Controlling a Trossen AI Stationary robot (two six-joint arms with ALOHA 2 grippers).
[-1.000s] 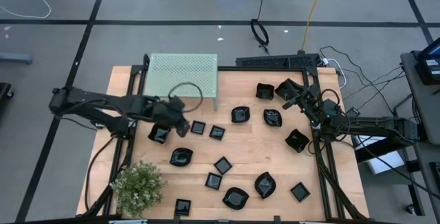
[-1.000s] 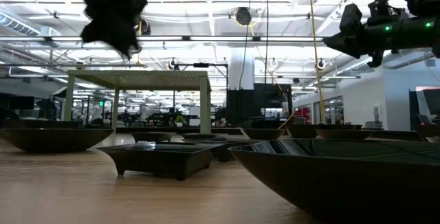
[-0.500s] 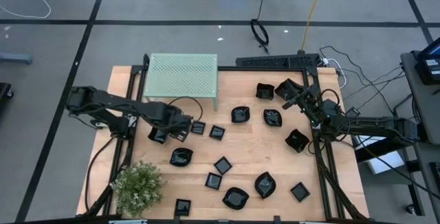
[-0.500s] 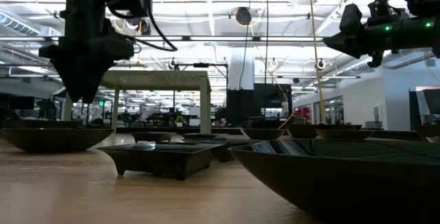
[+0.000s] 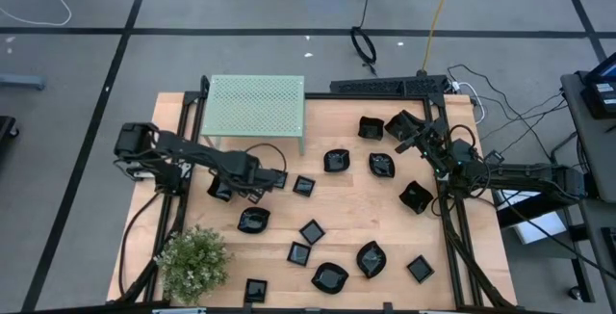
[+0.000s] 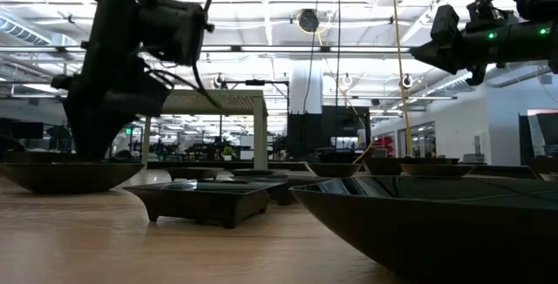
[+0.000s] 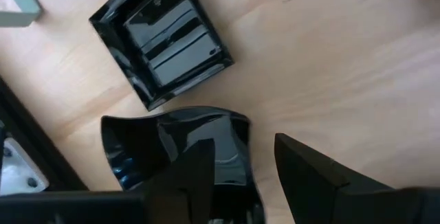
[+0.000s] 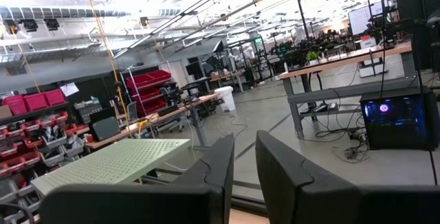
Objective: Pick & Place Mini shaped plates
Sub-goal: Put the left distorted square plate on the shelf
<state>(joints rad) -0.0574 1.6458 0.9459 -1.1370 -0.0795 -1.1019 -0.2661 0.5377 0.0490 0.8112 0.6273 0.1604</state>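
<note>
Many small glossy black dishes lie flat on the wooden table (image 5: 346,208). My left gripper (image 5: 258,177) (image 7: 244,165) is open and points down, low over a wavy-rimmed dish (image 7: 175,152) (image 6: 65,172) whose base sits on the wood. One finger hangs over the dish's hollow and the other over bare wood beside its rim. A square dish (image 7: 161,42) (image 5: 278,179) lies just beyond. My right gripper (image 5: 404,133) (image 8: 244,152) waits raised near the table's far right corner, holding nothing, with a narrow gap between its fingers. My left gripper stands astride the wavy dish's rim (image 7: 240,148) from above, one finger (image 7: 189,179) inside the rim and one finger (image 7: 309,176) outside it. I cannot tell whether either finger touches the dish, which lies flat on the table.
A pale green perforated stand (image 5: 255,104) (image 6: 196,101) occupies the far left of the table. A potted plant (image 5: 195,259) sits at the near left corner. Black frame posts run along both sides. Other dishes (image 5: 330,277) are scattered across the middle and the right.
My left gripper has come down from high above the table to just over the wavy dish, shifting toward the table's left. The dishes and my right arm have stayed in place.
</note>
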